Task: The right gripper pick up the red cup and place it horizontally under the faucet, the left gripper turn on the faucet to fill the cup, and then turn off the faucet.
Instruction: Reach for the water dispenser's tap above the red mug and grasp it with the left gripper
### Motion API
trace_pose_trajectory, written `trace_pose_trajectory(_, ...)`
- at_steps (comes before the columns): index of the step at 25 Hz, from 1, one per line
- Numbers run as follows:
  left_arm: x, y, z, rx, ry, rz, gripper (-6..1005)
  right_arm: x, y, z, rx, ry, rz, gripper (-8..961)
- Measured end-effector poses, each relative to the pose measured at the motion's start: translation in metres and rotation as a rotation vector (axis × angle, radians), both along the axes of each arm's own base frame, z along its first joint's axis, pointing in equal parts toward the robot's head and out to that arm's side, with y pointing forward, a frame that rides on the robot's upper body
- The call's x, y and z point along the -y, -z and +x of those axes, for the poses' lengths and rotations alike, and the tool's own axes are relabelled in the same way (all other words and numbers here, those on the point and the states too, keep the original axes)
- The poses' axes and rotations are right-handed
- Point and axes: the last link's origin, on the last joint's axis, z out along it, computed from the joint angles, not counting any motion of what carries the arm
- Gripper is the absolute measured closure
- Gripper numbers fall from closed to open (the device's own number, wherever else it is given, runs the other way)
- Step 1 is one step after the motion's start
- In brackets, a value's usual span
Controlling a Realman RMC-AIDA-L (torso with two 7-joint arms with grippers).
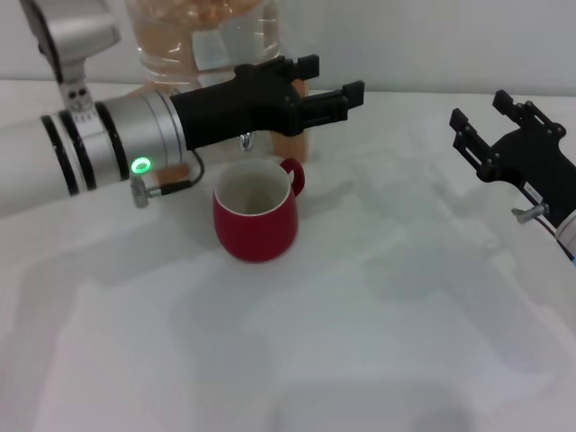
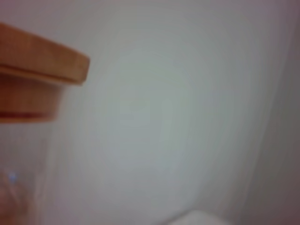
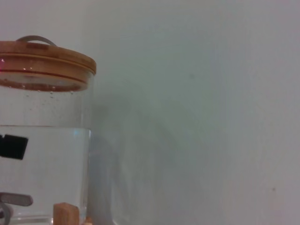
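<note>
Red cup (image 1: 256,219) upright on the white table (image 1: 297,351), left of centre, white inside showing, small loop handle (image 1: 294,175) turned to the far right. No claw touching it.

Faucet (image 1: 245,140) just beyond the cup's far rim, only its small chrome spout visible, peeking out below the black body of the left gripper (image 1: 337,85). Rest of the tap and its lever hidden behind that claw. Behind it, clear glass jar (image 1: 202,36) left of centre on a wooden stand (image 1: 290,144), a bit of orange wood showing beside the spout.

Left gripper reaching in from the left, level above the table, green light (image 1: 140,166) lit on the wrist band. Two black fingers pointing right, spread apart with a clear gap between them, nothing held. Fingertips past the faucet, over the table to the right of the jar. Body of the claw directly over the spout, just above and behind the cup.

Right gripper (image 1: 481,121) at the right edge, well apart from cup and jar, hanging above the table. Fingers parted, pointing toward the far left, empty.

From the right wrist: same jar (image 3: 44,154) partly full of water, wooden lid (image 3: 44,63) on top, pale wall behind. From the left wrist: only a blurred wooden edge (image 2: 42,61) close up against a pale wall.
</note>
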Motion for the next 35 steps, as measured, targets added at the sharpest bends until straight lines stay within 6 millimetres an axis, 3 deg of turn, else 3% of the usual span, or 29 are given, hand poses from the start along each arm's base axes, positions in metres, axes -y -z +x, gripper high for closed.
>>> trace_pose_trajectory(11,-0.006,-0.02,0.025,-0.182,-0.013,-0.042,137,0.002,0.001,0.002,0.004,0.002,-0.006,317)
trace_pose_trajectory(24,-0.034,-0.028,0.045,-0.435,-0.124,-0.049,141,0.002,0.003,0.0,0.0,-0.002,-0.012,317)
trace_pose_trajectory(35,-0.039,-0.024,0.042,-0.483,-0.139,-0.03,153,0.0,0.004,-0.005,-0.004,-0.014,-0.012,317)
